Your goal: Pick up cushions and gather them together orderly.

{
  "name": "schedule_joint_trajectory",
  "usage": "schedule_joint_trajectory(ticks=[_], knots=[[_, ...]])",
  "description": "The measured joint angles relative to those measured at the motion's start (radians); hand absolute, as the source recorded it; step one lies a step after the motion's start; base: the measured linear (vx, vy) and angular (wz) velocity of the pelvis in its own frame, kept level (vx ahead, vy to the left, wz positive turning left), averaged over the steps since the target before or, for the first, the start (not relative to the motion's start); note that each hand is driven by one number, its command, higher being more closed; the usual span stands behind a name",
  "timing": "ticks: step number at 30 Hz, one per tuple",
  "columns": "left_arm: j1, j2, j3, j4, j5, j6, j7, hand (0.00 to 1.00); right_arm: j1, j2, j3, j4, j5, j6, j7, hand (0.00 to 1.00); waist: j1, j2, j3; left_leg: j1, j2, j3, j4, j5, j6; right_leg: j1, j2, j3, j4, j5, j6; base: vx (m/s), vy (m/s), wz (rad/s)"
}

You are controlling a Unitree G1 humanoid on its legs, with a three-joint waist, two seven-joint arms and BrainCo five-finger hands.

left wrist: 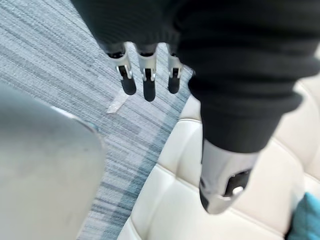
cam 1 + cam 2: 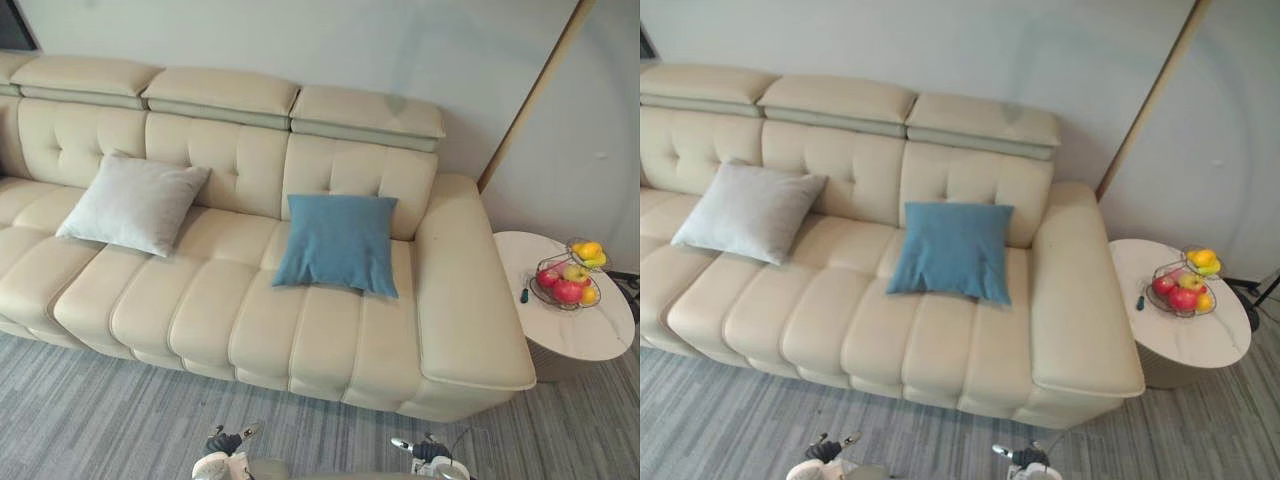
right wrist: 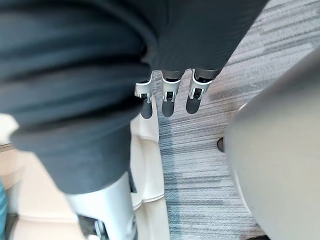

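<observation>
Cream leather sofa (image 2: 250, 300) across most of the head views, against a pale wall (image 2: 400, 40): three padded headrests along the top, a tufted back, a ribbed seat and a broad arm at the robot's right end. Grey striped carpet (image 2: 100, 420) in front of it and under both hands. Round white counter (image 2: 590, 335) on the carpet, just beside the sofa's right arm. Light grey cushion (image 2: 133, 203) toward the left of the sofa, propped aslant against the back, lower edge on the seat. Blue cushion (image 2: 338, 243) on the right-hand seat, likewise leant on the back, just beside the broad arm, with a corner of it at the edge of the left wrist view. The two well apart, with a bare stretch of seat and back between them, neither one held or touched. Wire fruit basket (image 2: 540, 297) near the middle of the counter, with red and yellow fruit (image 2: 568, 290) inside. Left hand (image 1: 148, 82) low over the carpet by the sofa's front edge, fingers straight in a row, thumb well apart from them, nothing in its grasp. Right hand (image 3: 169, 97) in much the same pose over carpet and sofa edge, fingers straight, thumb apart, nothing held. Small dark thing (image 2: 524, 295) on the counter just beside the basket, too small to name.
</observation>
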Motion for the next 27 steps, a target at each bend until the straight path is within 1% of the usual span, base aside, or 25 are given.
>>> schedule_joint_trajectory(ticks=[1,2,10,14,18,21,23,24,25,26,27], knots=[[0.004,-0.004,-0.001,0.001,0.000,0.001,-0.001,0.00,0.002,0.000,-0.012,0.000,0.000,0.000,0.001,0.00,0.000,0.008,-0.008,0.010,-0.007,0.001,-0.013,0.002,0.003,0.006,-0.005,0.000,-0.010,0.008,0.006,0.00,0.083,0.09],[0.017,-0.022,0.000,0.037,0.017,0.002,-0.019,0.00,0.018,-0.014,-0.095,0.003,0.000,-0.001,0.005,0.00,-0.028,0.027,-0.032,0.095,0.016,-0.016,-0.105,0.044,-0.018,0.067,0.034,-0.020,-0.066,0.009,0.011,0.00,0.000,0.00],[0.018,-0.021,0.000,0.037,0.016,0.003,-0.020,0.00,0.019,-0.014,-0.096,0.003,0.001,0.000,0.006,0.00,-0.029,0.026,-0.033,0.097,0.016,-0.012,-0.107,0.044,-0.018,0.066,0.032,-0.020,-0.066,0.009,0.011,0.00,0.000,-0.01],[0.019,-0.020,0.002,0.039,0.011,0.008,-0.022,0.00,0.023,-0.012,-0.104,0.003,0.003,0.003,0.008,0.00,-0.030,0.023,-0.033,0.118,0.019,0.011,-0.126,0.044,-0.019,0.067,0.032,-0.003,-0.066,0.009,0.011,0.00,0.003,-0.15],[0.019,-0.015,0.003,0.044,-0.005,0.016,-0.042,0.00,0.035,-0.012,-0.107,0.001,0.010,0.006,0.018,0.00,-0.034,0.020,-0.032,0.154,0.027,0.061,-0.157,0.048,-0.019,0.066,0.035,0.036,-0.068,0.010,0.012,0.03,0.009,-0.32],[0.015,-0.007,0.003,0.058,-0.006,0.020,-0.052,0.00,0.043,-0.012,-0.107,0.001,0.040,0.015,0.019,0.00,-0.041,0.014,-0.025,0.173,0.037,0.100,-0.165,0.046,-0.022,0.065,0.046,0.065,-0.069,0.011,0.010,0.03,0.007,-0.29],[-0.004,-0.005,0.012,0.059,-0.006,0.021,-0.064,0.00,0.045,-0.012,-0.104,0.001,0.044,0.016,0.019,0.00,-0.042,0.015,0.000,0.179,0.054,0.124,-0.130,0.023,-0.033,0.063,0.068,0.102,-0.068,0.016,0.002,0.01,-0.017,-0.45],[-0.004,-0.007,0.025,0.060,-0.006,0.021,-0.067,0.00,0.042,-0.012,-0.098,0.001,0.044,0.017,0.020,0.00,-0.040,0.011,0.010,0.175,0.059,0.124,-0.106,0.012,-0.035,0.060,0.077,0.121,-0.068,0.019,-0.002,-0.02,-0.010,-0.76],[-0.017,-0.005,0.044,0.060,-0.006,0.021,-0.068,0.00,0.037,-0.011,-0.086,0.001,0.046,0.020,0.020,0.00,-0.035,0.009,0.015,0.152,0.063,0.099,-0.047,0.003,-0.031,0.041,0.089,0.164,-0.064,0.024,-0.006,-0.03,-0.028,-1.00],[-0.022,-0.006,0.047,0.061,-0.006,0.021,-0.068,0.00,0.033,-0.014,-0.070,0.000,0.045,0.021,0.021,0.00,-0.034,0.004,0.016,0.118,0.060,0.044,0.000,-0.010,-0.009,0.009,0.101,0.212,-0.058,0.033,-0.004,-0.04,-0.040,-1.12],[-0.022,-0.008,0.048,0.062,-0.006,0.020,-0.068,0.00,0.029,-0.019,-0.064,0.000,0.045,0.021,0.022,0.00,-0.034,0.007,0.016,0.104,0.057,0.015,0.017,-0.021,0.006,-0.012,0.108,0.241,-0.055,0.039,-0.002,-0.04,-0.016,-1.32]])
